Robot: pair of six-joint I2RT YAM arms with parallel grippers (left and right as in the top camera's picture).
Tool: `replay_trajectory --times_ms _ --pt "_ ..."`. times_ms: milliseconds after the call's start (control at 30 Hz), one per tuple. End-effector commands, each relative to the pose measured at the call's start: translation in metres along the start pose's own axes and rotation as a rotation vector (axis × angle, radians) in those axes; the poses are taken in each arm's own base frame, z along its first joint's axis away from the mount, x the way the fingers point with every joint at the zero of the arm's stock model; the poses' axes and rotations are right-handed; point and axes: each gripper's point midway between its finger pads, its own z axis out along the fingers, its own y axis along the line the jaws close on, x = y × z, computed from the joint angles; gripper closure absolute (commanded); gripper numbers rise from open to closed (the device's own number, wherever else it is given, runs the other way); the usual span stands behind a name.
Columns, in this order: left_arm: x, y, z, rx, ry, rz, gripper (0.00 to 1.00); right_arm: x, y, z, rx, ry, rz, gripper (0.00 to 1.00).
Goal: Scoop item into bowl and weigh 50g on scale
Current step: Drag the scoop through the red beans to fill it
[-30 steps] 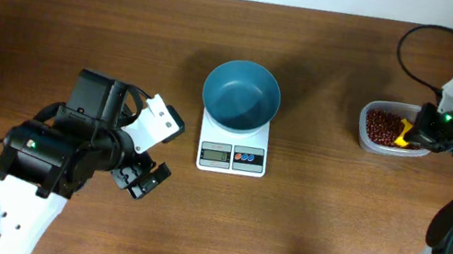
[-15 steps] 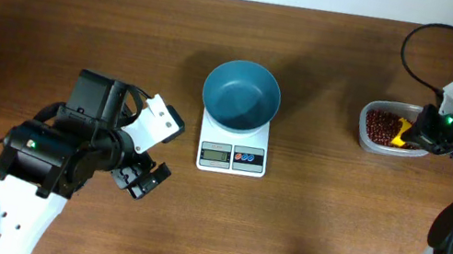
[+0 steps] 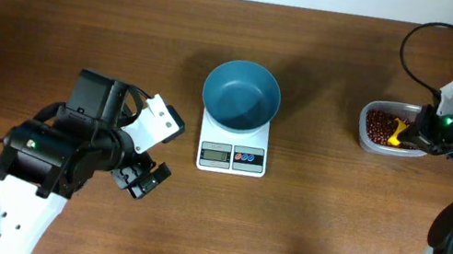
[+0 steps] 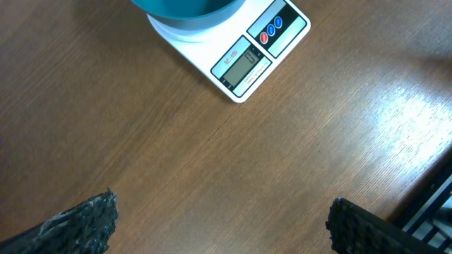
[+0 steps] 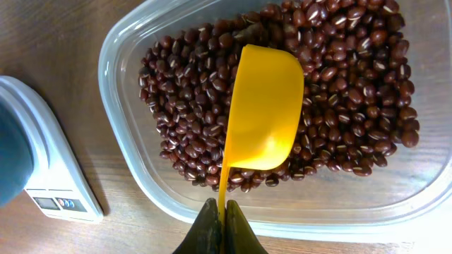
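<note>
On the wooden table (image 3: pixel 328 238), the empty bowl (image 3: pixel 241 95) sits on the scale (image 3: pixel 232 156); the beans (image 5: pixel 339 70) lie in a clear tub (image 5: pixel 120 42). The right wrist view makes plain that the right gripper (image 5: pixel 224 226) is clenched on the handle of a yellow scoop (image 5: pixel 265 106); the left gripper (image 4: pixel 222 226) gapes, released.

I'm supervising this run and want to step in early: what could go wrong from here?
The right gripper pinches only the thin handle end of the yellow scoop, so it may twist while digging into the beans. The clear tub stands well apart from the bowl on the scale, so beans may spill on the carry.
</note>
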Motion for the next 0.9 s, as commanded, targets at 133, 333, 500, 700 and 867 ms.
replay_trajectory --times_ms 133,333,500,700,867 --pt "-0.004 0.004 -0.003 -0.009 -0.011 0.017 0.01 0.001 0.011 0.012 -0.084 -0.009 -0.001 0.96" --pt "-0.004 0.004 -0.003 -0.010 -0.010 0.017 0.01 0.011 0.011 0.021 -0.109 0.019 0.016 0.96" --pt "-0.004 0.004 -0.003 -0.009 -0.011 0.017 0.01 0.012 0.014 0.020 -0.129 0.020 0.020 0.96" --pt "-0.004 0.004 -0.003 -0.009 -0.011 0.017 0.01 0.016 0.008 0.014 -0.155 0.028 0.064 0.96" --pt "-0.004 0.004 -0.003 -0.009 -0.011 0.017 0.01 0.013 0.001 0.006 -0.201 -0.004 0.067 0.96"
